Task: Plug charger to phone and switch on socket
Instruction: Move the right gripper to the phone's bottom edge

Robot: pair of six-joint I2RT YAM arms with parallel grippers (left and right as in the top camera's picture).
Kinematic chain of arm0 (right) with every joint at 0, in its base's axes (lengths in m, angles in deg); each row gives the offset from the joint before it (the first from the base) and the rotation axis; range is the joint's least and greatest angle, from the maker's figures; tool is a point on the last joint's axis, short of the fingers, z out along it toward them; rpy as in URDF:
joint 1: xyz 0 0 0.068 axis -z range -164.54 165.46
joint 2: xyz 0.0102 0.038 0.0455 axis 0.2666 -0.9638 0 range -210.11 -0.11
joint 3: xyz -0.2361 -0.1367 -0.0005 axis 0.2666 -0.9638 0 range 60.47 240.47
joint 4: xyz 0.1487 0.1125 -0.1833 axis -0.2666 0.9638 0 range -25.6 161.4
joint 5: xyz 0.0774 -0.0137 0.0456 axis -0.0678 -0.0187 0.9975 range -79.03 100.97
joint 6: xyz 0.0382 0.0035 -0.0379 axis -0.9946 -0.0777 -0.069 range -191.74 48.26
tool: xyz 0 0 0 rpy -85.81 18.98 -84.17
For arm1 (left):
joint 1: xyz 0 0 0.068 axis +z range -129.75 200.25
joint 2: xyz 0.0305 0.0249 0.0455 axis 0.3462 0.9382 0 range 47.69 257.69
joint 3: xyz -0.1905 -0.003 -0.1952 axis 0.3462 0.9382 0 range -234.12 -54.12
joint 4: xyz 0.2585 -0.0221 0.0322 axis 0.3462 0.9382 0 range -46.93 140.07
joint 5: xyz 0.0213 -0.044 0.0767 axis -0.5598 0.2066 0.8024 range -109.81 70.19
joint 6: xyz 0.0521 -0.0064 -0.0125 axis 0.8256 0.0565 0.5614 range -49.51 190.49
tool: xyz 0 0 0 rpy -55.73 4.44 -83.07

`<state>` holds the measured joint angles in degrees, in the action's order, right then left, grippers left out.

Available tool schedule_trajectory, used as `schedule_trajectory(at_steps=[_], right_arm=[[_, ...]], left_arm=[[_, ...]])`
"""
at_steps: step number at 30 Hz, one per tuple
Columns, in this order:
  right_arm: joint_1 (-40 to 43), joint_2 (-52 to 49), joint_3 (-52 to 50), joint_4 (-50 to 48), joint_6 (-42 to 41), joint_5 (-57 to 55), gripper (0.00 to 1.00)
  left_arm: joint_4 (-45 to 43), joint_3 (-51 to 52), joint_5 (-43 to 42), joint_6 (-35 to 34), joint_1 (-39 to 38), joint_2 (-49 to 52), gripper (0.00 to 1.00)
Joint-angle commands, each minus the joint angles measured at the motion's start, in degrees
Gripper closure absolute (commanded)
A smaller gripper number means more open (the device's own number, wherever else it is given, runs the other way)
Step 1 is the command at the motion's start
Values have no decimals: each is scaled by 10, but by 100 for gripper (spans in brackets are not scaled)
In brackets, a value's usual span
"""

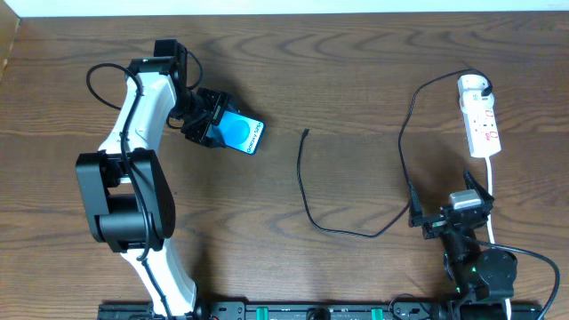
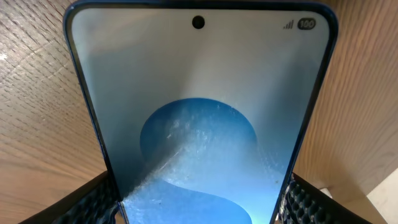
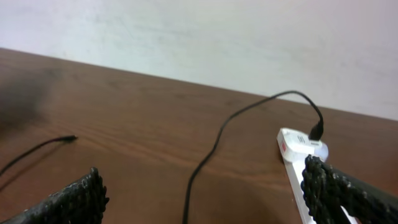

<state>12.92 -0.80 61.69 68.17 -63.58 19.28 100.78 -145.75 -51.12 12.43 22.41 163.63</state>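
Observation:
The phone (image 1: 244, 133), blue screen up, is held above the wooden table at the upper left. My left gripper (image 1: 210, 122) is shut on its near end; in the left wrist view the phone (image 2: 199, 112) fills the frame, with both finger pads (image 2: 199, 202) against its side edges. The charger cable (image 1: 302, 191) runs from the adapter on the socket (image 1: 481, 124) in a long loop, and its plug tip (image 1: 305, 133) lies free right of the phone. My right gripper (image 1: 452, 216) is open and empty near the cable loop, below the socket. The right wrist view shows the cable (image 3: 211, 149), the tip (image 3: 71, 138) and the socket (image 3: 297, 155).
The socket's white cord (image 1: 494, 209) runs down the right side past my right arm. A black rail (image 1: 311, 312) lines the front edge. A pale wall (image 3: 199, 37) stands behind the table's far edge.

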Motion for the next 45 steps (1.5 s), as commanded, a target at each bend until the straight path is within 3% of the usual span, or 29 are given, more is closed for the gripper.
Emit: schedule_trajectory(at_steps=[1, 9, 16, 24, 31, 36, 45], right_arm=[[-9, 3, -3, -18, -24, 29, 1], [-9, -54, 34, -70, -80, 39, 1], [-9, -248, 185, -58, -80, 121, 1], [-9, -441, 414, 98, -87, 183, 1], [-10, -635, 576, 196, -178, 307, 1], [-51, -760, 618, 172, -243, 348, 1], [-179, -906, 619, 2, -338, 358, 1]], left_arm=[[3, -10, 2, 10, -2, -18, 43], [3, -10, -10, 10, -2, -18, 43], [3, -10, -10, 10, -2, -18, 43], [3, -10, -11, 10, -2, -18, 43], [3, -10, -40, 10, -2, -18, 43], [3, -10, -58, 8, -2, -18, 43], [3, -10, -61, -25, -4, -18, 43]])
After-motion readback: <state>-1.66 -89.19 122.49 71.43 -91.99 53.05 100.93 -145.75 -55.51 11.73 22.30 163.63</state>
